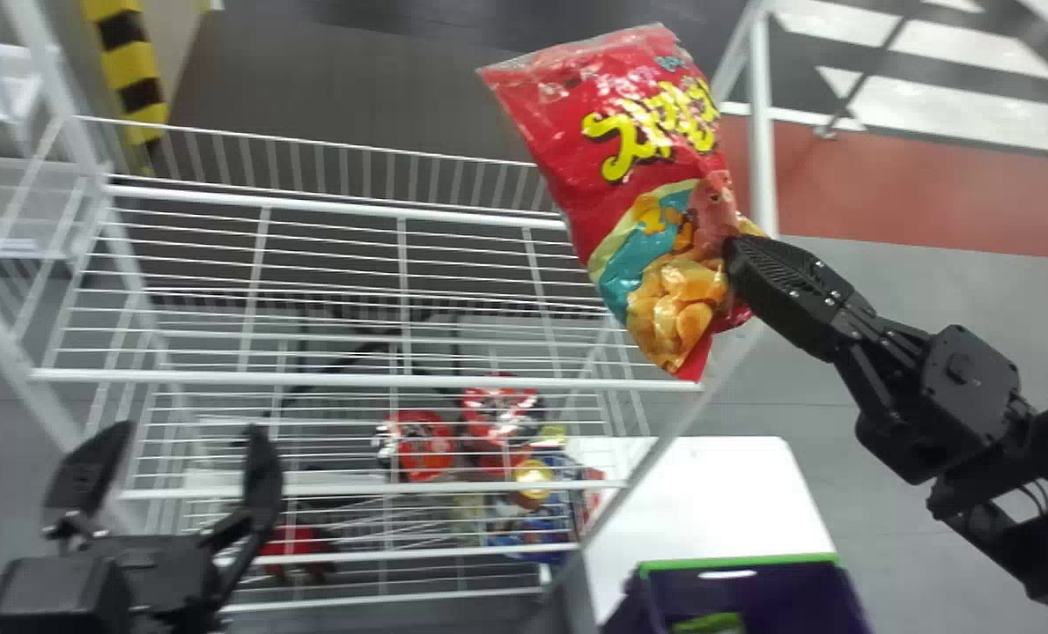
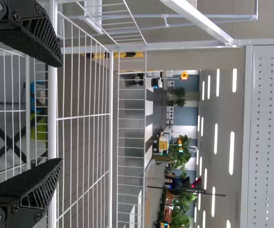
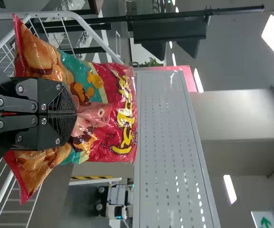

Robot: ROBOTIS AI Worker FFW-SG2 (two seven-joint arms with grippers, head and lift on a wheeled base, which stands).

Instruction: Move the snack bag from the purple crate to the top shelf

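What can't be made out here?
Purple crate: near side cut off by head view's bottom edge; so is the green item inside.
Packs below: blurred, behind shelf wires, head view.
Snack bag, pinched part: hidden by the right gripper, right wrist view.

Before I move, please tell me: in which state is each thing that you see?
Snack bag, held up, tilted, looks sealed.
Right gripper, shut on the bag.
Left gripper, open, holding nothing.
Purple crate, open-topped, a green item inside.
White wire rack, standing, red packs lower down.
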